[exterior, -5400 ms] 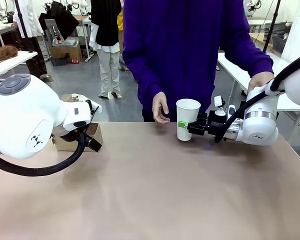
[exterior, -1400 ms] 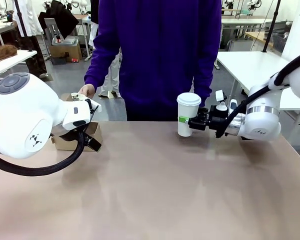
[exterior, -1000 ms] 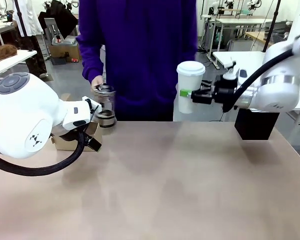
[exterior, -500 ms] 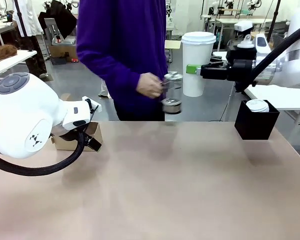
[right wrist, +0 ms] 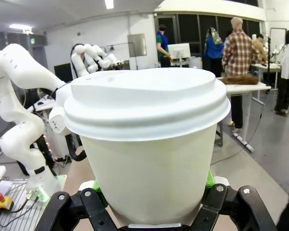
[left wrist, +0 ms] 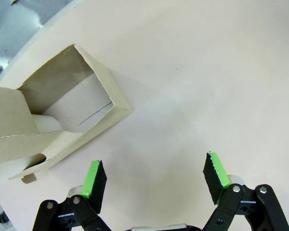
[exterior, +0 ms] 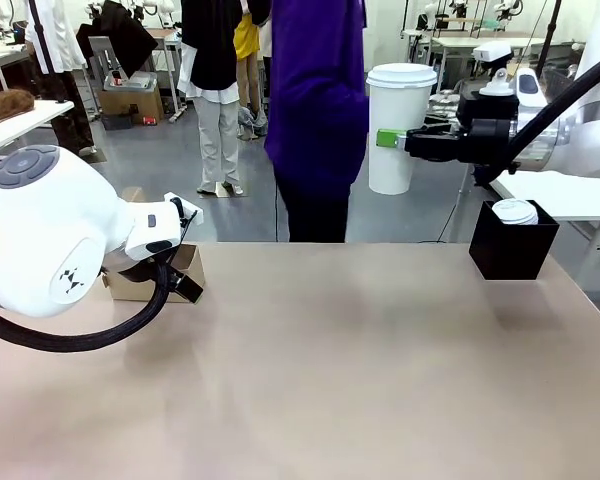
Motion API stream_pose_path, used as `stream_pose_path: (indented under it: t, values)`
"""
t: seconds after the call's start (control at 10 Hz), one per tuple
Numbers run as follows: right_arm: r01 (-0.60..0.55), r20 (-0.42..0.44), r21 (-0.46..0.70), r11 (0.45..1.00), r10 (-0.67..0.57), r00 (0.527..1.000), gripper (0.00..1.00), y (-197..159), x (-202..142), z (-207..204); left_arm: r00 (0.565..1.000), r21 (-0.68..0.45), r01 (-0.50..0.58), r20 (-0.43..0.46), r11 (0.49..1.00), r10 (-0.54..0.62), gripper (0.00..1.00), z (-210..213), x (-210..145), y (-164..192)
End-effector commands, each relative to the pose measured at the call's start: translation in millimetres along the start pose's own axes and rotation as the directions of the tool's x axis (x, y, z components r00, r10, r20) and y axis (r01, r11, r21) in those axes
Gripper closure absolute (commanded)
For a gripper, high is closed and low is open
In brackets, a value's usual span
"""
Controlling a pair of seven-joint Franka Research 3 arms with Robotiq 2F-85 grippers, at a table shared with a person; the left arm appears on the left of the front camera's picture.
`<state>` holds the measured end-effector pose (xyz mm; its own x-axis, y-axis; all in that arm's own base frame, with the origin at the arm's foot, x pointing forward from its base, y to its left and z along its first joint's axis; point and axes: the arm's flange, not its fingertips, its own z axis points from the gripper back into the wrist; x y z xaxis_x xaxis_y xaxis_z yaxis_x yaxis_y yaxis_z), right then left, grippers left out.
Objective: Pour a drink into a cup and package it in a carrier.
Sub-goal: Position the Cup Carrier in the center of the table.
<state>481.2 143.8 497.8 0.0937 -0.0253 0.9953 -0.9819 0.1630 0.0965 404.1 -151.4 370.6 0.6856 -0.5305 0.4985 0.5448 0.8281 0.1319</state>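
Nearest the camera, the tabletop (exterior: 340, 380) is bare across its middle. At its left, the left gripper (left wrist: 155, 174) hangs just above the surface with its jaws wide apart and nothing between them. The carrier (left wrist: 58, 86) lies just beyond it, on the tabletop, with one open slot facing up.

At the right, toward the far edge, a black box (exterior: 510, 255) stands on the tabletop with white lids (exterior: 515, 211) in its top.

Above and to the left of the box, the right gripper (exterior: 390, 139) is clamped on the cup (exterior: 392, 165). It holds the cup upright and well clear of the tabletop, gripping the middle of the body. A white lid (exterior: 401, 75) is seated on the cup, so the drink inside cannot be seen. A person in a purple top (exterior: 318, 110) stands at the far side, hands not visible.

Assessment: pouring and lidding look complete, and the step in hand is taking the cup across to the carrier.

Recommendations:
- Keep the cup vertical throughout the crossing.
- Move smoothly, so the liquid does not surge against the lid.
- Centre the cup over the open slot before descending, clear of the handle tab.
- Lower it straight down.
- Release only once the base is seated.
- The left gripper is well placed to steady the carrier if it slides.
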Motion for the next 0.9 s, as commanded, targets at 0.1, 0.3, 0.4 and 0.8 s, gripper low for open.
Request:
stream_pose_path:
  t: [0.1, 0.3, 0.4, 0.8]
  values:
    - [-0.01, -0.002, -0.006, 1.0, 0.01, 1.0, 0.19, 0.6, 3.6, -1.5, 1.0, -0.001, -0.001, 0.001, 1.0, 0.001, 0.0, 0.3, -0.3, 0.0]
    - [-0.01, -0.002, -0.006, 1.0, 0.01, 1.0, 0.19, 0.6, 3.6, -1.5, 1.0, -0.001, -0.001, 0.001, 1.0, 0.001, 0.0, 0.3, -0.3, 0.0]
    - [-0.01, -0.002, -0.006, 1.0, 0.01, 1.0, 0.19, 0.6, 3.6, -1.5, 1.0, -0.001, -0.001, 0.001, 1.0, 0.001, 0.0, 0.3, -0.3, 0.0]
    - [-0.01, -0.002, -0.006, 1.0, 0.01, 1.0, 0.19, 0.6, 3.6, -1.5, 1.0, 0.0, 0.0, 0.0, 1.0, 0.0, 0.0, 0.0, 0.0, 0.0]
